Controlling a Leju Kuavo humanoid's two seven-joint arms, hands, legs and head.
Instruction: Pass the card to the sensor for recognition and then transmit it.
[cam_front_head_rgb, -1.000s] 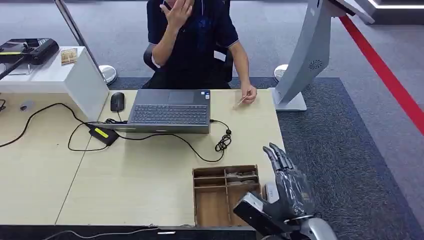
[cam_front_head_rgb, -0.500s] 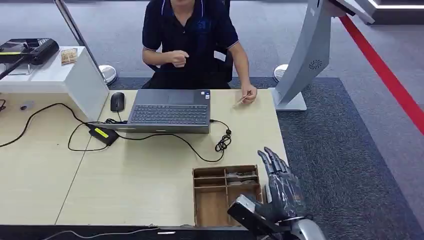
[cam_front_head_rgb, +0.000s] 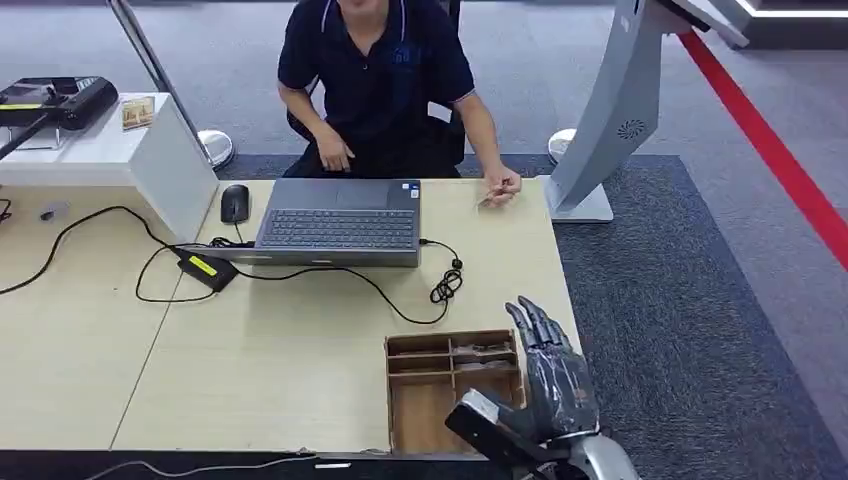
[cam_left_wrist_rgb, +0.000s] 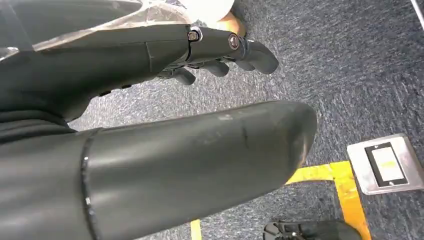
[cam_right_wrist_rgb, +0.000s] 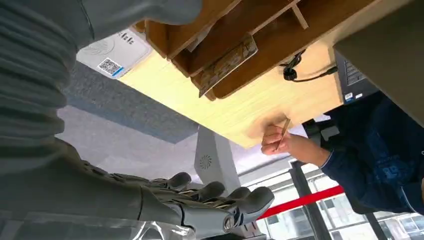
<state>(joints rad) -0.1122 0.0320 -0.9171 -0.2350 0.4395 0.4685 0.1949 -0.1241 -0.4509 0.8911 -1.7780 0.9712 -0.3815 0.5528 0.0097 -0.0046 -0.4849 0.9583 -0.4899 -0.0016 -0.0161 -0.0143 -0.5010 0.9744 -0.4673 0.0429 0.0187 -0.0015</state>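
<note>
Hovering at the near right corner of the pale wooden bench (cam_front_head_rgb: 300, 340), the robot's right hand (cam_front_head_rgb: 545, 385) has its dark fingers (cam_front_head_rgb: 535, 325) stretched out and apart, and it holds nothing. It stands just beside the brown wooden tray with compartments (cam_front_head_rgb: 452, 343). In the right wrist view a patterned brown card (cam_right_wrist_rgb: 227, 65) lies tilted in one of the upper compartments of this tray; I judge this is the card to take. The person in a dark blue shirt (cam_front_head_rgb: 375, 70) sits at the far side behind the grey laptop (cam_front_head_rgb: 340, 220) and pinches another thin card (cam_front_head_rgb: 487, 198) at the bench edge.

The step in hand seems to be the reach for the card. To do it well, the hand should come over the compartment from above, with the thumb on one face and the fingers on the other, because the dividers leave little room. A white plate with a printed code (cam_right_wrist_rgb: 112, 50) lies beside the tray, perhaps the sensor.

The left hand (cam_left_wrist_rgb: 220, 47) hangs over the blue-grey carpet (cam_left_wrist_rgb: 350, 60), fingers stretched out and empty.
</note>
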